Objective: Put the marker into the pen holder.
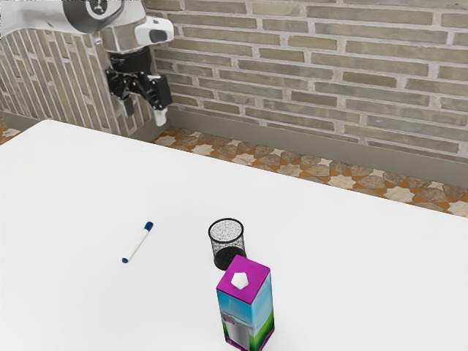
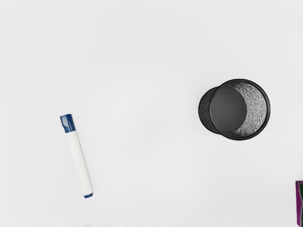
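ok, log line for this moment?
gripper: open, empty, raised | marker: lying on table | pen holder: upright, empty | carton: near pen holder | insertion: not done

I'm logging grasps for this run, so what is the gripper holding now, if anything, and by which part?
Nothing is held: the gripper is open above the table, and the marker lies on the tabletop, outside the pen holder.

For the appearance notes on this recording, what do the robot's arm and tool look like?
The arm is whitish with rounded casings, and a dark grey section carries a pale round marking. The tool is black, angular and two-fingered, with a pale tip on one finger.
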`<state>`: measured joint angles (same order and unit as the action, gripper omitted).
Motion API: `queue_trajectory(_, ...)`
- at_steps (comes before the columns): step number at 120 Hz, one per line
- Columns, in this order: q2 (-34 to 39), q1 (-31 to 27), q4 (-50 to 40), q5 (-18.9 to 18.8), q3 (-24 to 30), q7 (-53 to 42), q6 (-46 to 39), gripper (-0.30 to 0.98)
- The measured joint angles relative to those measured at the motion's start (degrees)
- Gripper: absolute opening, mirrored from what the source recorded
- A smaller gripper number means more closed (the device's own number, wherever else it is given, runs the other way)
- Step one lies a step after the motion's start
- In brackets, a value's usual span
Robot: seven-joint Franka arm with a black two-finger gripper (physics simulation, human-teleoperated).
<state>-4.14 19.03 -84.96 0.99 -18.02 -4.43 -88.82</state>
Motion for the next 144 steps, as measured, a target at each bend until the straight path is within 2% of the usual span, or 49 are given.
queue_trajectory(16, 0.0, -0.2, -2.8, -0.1, -0.1, 0.6, -1.0, 0.67)
queue_trajectory(28, -0.5, -1.0, -13.6, 0.1, -1.2, 1.0, -4.8, 0.67)
queue_trajectory(39, -0.5, -3.2, -23.2, -0.2, -2.9, 1.2, -9.8, 0.65)
queue_trajectory(50, -0.1, -6.5, -31.2, -0.8, -3.2, -0.5, -16.5, 0.57)
queue_trajectory(67, -0.6, -7.8, -39.7, -1.4, -3.2, -3.3, -26.7, 0.49)
queue_trajectory(81, -1.7, -6.9, -40.4, -0.9, -2.9, -3.6, -32.6, 0.46)
queue_trajectory(112, -8.6, -7.0, -37.4, 5.2, -2.8, 0.1, -38.8, 0.43)
queue_trajectory(127, -14.6, -7.3, -31.7, 4.9, -2.8, 1.5, -40.1, 0.43)
queue_trajectory(144, -17.5, -8.2, -30.5, 4.6, -2.8, 2.6, -41.4, 0.42)
